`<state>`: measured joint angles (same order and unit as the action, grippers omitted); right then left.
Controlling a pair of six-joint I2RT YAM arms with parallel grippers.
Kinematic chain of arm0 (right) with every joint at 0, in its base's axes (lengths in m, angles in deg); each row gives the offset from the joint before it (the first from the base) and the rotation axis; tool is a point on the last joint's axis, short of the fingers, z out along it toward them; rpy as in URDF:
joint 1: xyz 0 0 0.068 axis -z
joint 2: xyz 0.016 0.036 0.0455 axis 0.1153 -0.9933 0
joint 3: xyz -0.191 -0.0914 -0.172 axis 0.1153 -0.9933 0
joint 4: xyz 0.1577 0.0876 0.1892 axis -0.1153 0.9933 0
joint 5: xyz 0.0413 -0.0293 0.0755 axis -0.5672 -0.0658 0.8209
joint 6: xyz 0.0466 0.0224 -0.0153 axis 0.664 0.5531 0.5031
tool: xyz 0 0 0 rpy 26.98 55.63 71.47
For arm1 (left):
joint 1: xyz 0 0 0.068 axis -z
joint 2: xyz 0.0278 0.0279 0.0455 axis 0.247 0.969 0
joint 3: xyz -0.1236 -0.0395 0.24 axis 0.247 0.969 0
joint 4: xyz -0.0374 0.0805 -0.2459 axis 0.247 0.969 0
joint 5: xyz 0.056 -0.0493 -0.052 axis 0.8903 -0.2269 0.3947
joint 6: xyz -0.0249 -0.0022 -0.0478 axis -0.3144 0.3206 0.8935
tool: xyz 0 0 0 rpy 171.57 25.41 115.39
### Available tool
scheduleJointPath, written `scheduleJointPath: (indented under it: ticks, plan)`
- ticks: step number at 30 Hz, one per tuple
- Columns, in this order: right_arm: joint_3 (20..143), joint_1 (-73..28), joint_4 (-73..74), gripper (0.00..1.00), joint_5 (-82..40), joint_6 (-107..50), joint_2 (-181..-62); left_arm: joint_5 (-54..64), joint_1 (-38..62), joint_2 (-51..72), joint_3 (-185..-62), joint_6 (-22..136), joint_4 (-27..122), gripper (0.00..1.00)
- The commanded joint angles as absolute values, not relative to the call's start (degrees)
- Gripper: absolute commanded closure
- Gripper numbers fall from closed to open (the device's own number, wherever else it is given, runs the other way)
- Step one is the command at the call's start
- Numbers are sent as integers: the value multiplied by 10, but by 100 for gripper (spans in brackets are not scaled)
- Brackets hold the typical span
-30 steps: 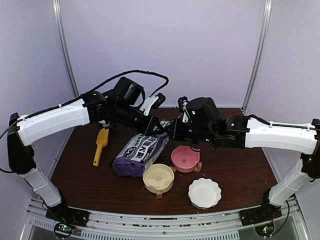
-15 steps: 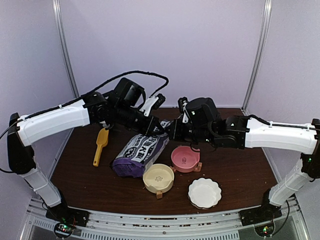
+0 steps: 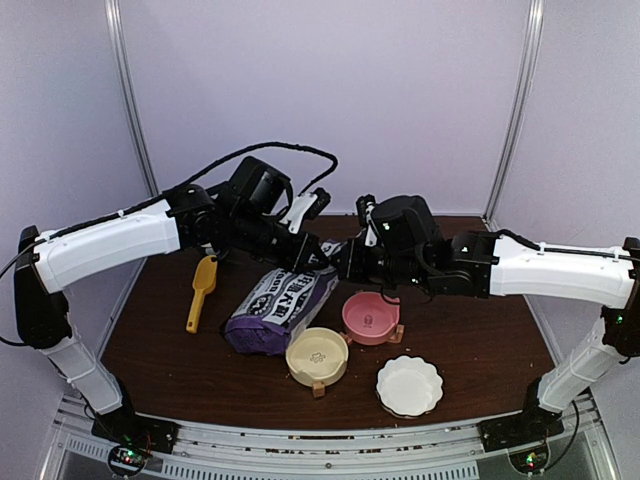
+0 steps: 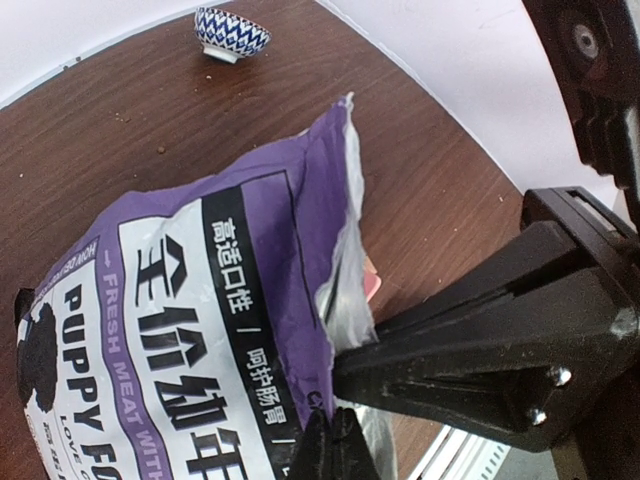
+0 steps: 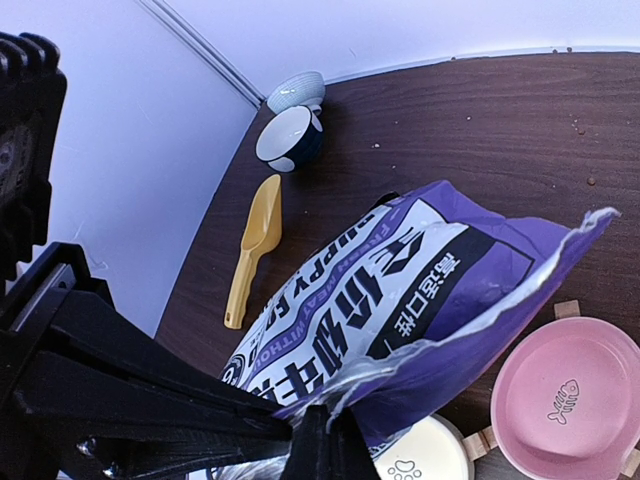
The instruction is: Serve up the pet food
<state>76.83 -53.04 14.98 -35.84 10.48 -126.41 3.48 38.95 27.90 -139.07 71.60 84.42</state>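
Left gripper: fingers clenched on the torn top edge of the purple bag, at the left side of its mouth; grip confirmed in the left wrist view.

Right gripper: fingers likewise pinched shut on the bag's rim, at the opposite side of the mouth; the two grippers meet close together above the middle of the table.

Bag: tilted, its bottom resting on the table at the near left, its mouth end held up at the far right; silver lining shows at the opening; contents hidden.

Pet food: no heap shows in any view; a few small brown bits lie loose on the table far of the bag; whether they are pellets cannot be told.

Pink bowl: just right of the bag, below the right gripper; cream bowl: just near of the bag; white scalloped dish: near right, apart from both bowls.

Yellow scoop: flat on the table, left of the bag; two blue-and-white bowls at the far left edge.
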Motion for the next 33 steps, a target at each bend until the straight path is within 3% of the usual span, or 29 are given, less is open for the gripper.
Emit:
scheduleJointPath:
  ticks: [1,23,33]
  plan:
    - [744,-528,291,100,-395,99,-1272,134,364,247,-1389,717,855,100]
    - [731,-527,298,100,-395,107,-1267,149,351,235,-1365,731,845,100]
    - [727,-528,245,100,-370,95,-1237,35,350,230,-1361,712,782,100]
